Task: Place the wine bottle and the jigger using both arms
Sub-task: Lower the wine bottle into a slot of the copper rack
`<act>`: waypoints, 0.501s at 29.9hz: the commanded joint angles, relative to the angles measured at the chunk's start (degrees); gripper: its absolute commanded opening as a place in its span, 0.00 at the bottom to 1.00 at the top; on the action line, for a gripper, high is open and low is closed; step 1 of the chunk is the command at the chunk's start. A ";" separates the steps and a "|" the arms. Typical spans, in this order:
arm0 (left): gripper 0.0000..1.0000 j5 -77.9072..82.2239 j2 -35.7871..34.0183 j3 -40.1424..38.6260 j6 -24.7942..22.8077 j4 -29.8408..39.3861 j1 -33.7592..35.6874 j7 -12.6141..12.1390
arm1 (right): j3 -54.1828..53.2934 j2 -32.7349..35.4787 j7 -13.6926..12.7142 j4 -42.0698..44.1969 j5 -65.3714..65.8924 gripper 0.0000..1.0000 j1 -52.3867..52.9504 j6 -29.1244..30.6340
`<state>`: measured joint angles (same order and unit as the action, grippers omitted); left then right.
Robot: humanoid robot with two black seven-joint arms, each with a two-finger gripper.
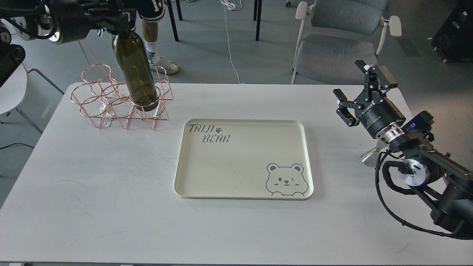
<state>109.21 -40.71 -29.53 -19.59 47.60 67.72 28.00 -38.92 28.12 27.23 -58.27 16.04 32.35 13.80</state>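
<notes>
Head view, L end effector (117,26) clamped on wine bottle (136,66) neck in copper rack (111,99), R end effector (364,92) spread wide, jigger (371,155) under R arm.

Cream bear-print tray (244,194) mid-table (92,192) — copper wire rack (111,107) far-left; grey chair (340,55) behind.

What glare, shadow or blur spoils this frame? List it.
Head view: sharp overall, lit evenly from above. Soft sheen on the white table around the cream tray; bright glint on the jigger, mostly hidden behind the right arm. The wine bottle shows pale reflections; its neck and the left gripper merge into dark at the top edge. Right gripper reads clearly, jaws apart.
</notes>
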 commanded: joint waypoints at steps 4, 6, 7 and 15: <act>0.15 -0.05 0.46 -0.09 0.95 -0.23 -2.23 0.00 | 0.07 -0.09 0.02 0.00 0.05 0.98 0.00 0.00; 0.16 0.03 0.46 -0.09 1.13 -0.23 -2.85 0.00 | -0.01 -0.09 0.02 0.00 0.05 0.98 0.00 0.00; 0.16 0.03 0.46 0.00 1.39 -0.23 -3.20 0.00 | -0.01 -0.09 0.02 0.00 0.05 0.98 0.00 0.00; 0.18 0.03 1.07 -0.09 1.74 -1.54 -3.82 0.00 | 0.07 -0.44 0.02 0.00 0.13 0.98 -0.09 0.00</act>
<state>109.22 -40.06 -29.58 -17.86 46.83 63.93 27.99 -38.87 27.82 27.25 -58.27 16.15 32.34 13.80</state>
